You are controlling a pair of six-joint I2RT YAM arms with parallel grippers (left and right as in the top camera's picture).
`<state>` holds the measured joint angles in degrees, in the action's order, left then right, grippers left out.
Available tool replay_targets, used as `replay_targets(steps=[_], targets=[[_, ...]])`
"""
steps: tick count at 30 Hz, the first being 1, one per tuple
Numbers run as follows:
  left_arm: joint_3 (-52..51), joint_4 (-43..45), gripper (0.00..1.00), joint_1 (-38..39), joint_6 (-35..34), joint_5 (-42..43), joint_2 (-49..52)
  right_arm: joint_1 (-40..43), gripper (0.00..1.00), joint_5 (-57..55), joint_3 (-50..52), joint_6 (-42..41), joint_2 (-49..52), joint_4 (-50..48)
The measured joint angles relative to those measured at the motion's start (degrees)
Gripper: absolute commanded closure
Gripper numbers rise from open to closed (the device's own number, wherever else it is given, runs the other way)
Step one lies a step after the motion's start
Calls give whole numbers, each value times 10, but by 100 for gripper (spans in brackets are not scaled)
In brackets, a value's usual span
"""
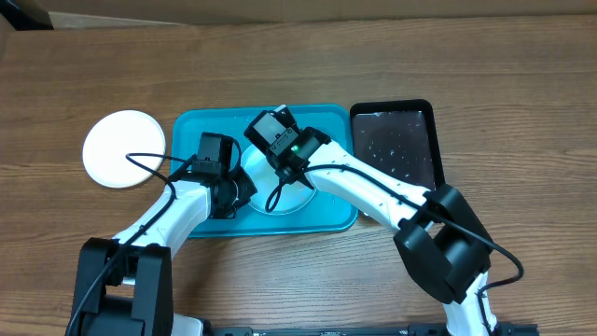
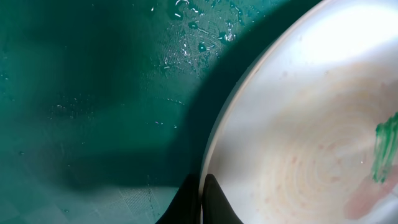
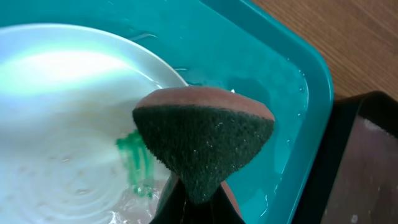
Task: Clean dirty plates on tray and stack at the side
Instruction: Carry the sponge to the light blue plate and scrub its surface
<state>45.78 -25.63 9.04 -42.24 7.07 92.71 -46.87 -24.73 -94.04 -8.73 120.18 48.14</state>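
One unmarked white round plastic plate (image 1: pixel 124 149) lies on the wooden table (image 1: pixel 522 75) beside the large turquoise rectangular plastic tray (image 1: pixel 196 126); inside the tray, a pale round plastic plate (image 3: pixel 62 93) carries a teal smear (image 3: pixel 134 158), apparently unwiped; left gripper (image 2: pixel 202 202) pinches its rim; right gripper (image 3: pixel 196 202), clamped on a green-faced sponge (image 3: pixel 202 140), is poised over the smear

Caught the right gripper (image 3: pixel 196 202) clamped tight on a squashed, fan-shaped sponge (image 3: pixel 202 140), dark green scrubby face toward the camera, reddish-brown foam on top. Sat right at the edge of a pale round plastic plate (image 3: pixel 62 106); couldn't tell whether touching or not. Spotted a teal-green smear (image 3: pixel 134 162) on that plate, just left of the sponge. Also noticed water droplets (image 3: pixel 292 112) on the turquoise rectangular plastic tray (image 3: pixel 273 68), plus a glossy black tray (image 3: pixel 367 162) beside its rim and a brown wooden table (image 3: pixel 336 31) beyond.
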Motion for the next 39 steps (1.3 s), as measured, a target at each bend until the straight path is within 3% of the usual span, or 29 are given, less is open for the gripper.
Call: replay_targets(steps=[21, 39], targets=[[0, 0, 96, 0, 2, 0, 0, 12, 96, 57, -2, 0, 69, -33], [0, -2, 96, 0, 2, -3, 0, 36, 96, 280, -13, 2, 69, -22]])
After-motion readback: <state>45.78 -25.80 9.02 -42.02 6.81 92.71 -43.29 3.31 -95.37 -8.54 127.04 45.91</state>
